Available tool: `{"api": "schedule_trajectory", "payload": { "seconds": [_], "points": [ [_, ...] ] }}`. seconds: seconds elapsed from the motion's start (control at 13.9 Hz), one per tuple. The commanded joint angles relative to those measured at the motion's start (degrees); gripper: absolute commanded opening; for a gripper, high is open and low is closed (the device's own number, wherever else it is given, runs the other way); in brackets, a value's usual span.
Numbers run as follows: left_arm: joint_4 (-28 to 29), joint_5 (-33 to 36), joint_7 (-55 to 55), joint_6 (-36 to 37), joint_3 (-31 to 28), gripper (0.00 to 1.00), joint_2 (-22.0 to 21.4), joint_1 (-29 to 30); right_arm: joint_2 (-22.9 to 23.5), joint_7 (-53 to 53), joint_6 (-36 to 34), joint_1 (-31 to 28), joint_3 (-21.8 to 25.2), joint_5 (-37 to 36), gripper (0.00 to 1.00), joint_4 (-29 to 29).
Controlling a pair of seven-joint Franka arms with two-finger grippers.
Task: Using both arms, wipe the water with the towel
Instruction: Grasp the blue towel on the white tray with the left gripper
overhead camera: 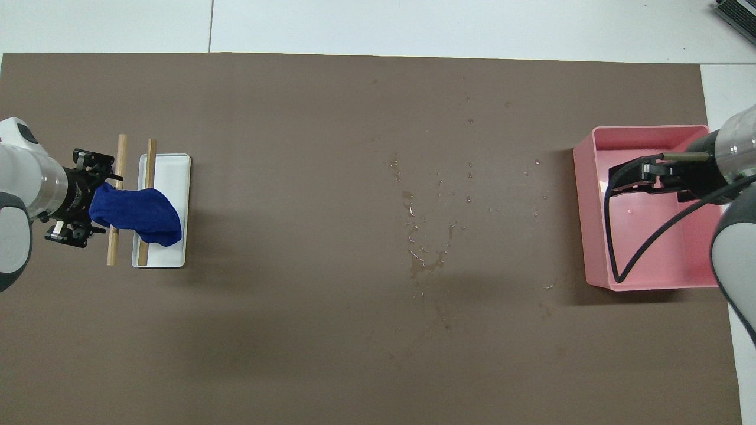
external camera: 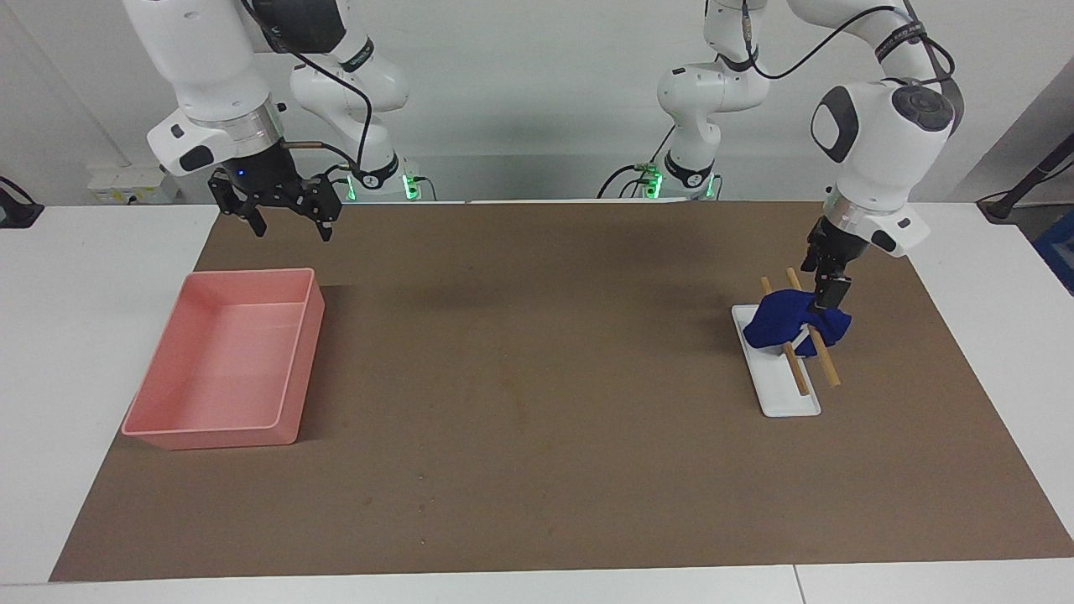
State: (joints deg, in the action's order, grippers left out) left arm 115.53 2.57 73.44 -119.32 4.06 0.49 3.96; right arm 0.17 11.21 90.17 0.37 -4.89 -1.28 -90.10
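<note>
The towel [external camera: 793, 319] is a small deep-blue cloth draped in wrinkly folds over two wooden sticks [external camera: 818, 352] that lie side by side across a flat white tray [external camera: 780, 394]. One stick rests over the tray and the other runs along its edge, on the side toward the left arm's end of the worktop. The tray sits on a brown mat [external camera: 537, 403] that covers most of the white worktop [external camera: 84, 277].

The left gripper [external camera: 826, 289] points down at the end of the towel that hangs off the tray toward the left arm's end. Its jaws stand apart on either side of that end of the cloth, which is clear in the overhead view [overhead camera: 75, 199]; they are not clamped on it. Whether a fingertip already touches the fabric cannot be told.

The right gripper [external camera: 285, 220] hangs in the air at the right arm's end of the worktop, over the pink bin [external camera: 168, 419], and waits there. Its jaws are spread wide and hold nothing. A black cable loops from its wrist across the bin in the overhead view.

The water [overhead camera: 422, 260] shows as a small puddle with scattered drops around it on the mat, about midway between the tray and the bin and well apart from both.
</note>
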Motion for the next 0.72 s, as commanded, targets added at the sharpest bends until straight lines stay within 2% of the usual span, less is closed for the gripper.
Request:
{"api": "schedule_trajectory", "payload": {
  "seconds": [0.0,0.29,0.36,0.51,0.65],
  "points": [
    [1.01,1.30,1.26,-2.59,0.33,1.00,0.65,1.05,-1.14,-0.14,0.00,-0.46,-0.39,0.31,1.00,-1.22],
    [3.20,1.39,1.26,-3.73,0.25,1.00,0.30,0.87,-1.05,-0.05,0.09,-0.46,-0.39,0.31,1.00,-1.22],
    [3.56,1.39,1.26,-3.73,0.33,0.93,0.21,0.79,-1.14,-0.14,0.09,-0.46,-0.39,0.31,1.00,-1.22],
    [4.52,1.39,1.18,-3.82,0.25,0.61,-0.14,0.26,-1.14,-0.05,0.09,-0.46,-0.39,0.31,1.00,-1.22],
    [4.09,1.47,0.83,-3.12,0.25,0.22,-0.05,0.17,-1.05,-0.05,0.00,-0.46,-0.39,0.31,1.00,-1.22]
  ]
}}
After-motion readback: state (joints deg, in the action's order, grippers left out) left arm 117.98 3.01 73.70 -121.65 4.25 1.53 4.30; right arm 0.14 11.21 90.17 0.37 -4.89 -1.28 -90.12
